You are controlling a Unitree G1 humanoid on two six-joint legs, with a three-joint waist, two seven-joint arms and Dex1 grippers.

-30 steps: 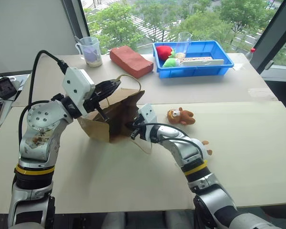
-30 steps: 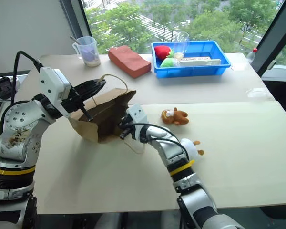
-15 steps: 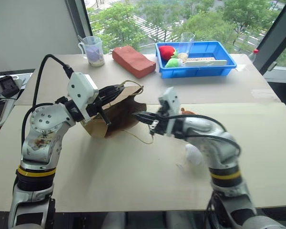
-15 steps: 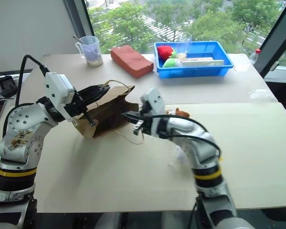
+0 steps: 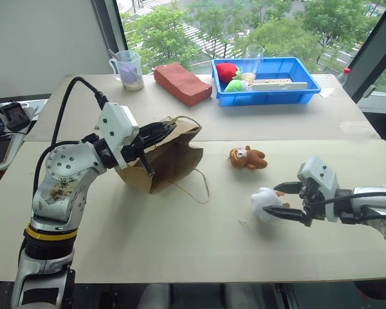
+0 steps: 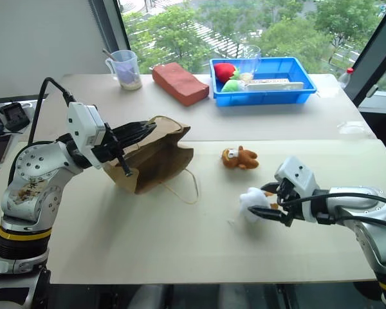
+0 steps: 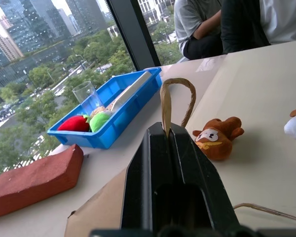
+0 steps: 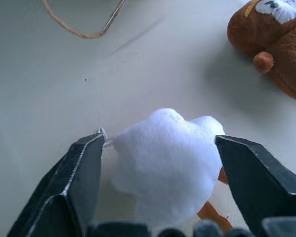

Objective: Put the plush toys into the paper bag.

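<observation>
Close spread right claw [image 5: 282, 201] squarely on white plush toy [image 5: 265, 205], left claw [image 5: 159, 131] pinching paper bag [image 5: 170, 158] handle at ten o'clock.

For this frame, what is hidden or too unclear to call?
- Inside of the paper bag: its own wall hides it in the eye views.
- Contents of the blue tray behind the clear cup: too small.
- White plush toy: its face is turned away in the right wrist view.
- People in the left wrist view: cut off by the top edge.

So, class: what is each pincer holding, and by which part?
Left pincer: bag, by its handle. Right pincer: nothing, open around the white toy.
</observation>
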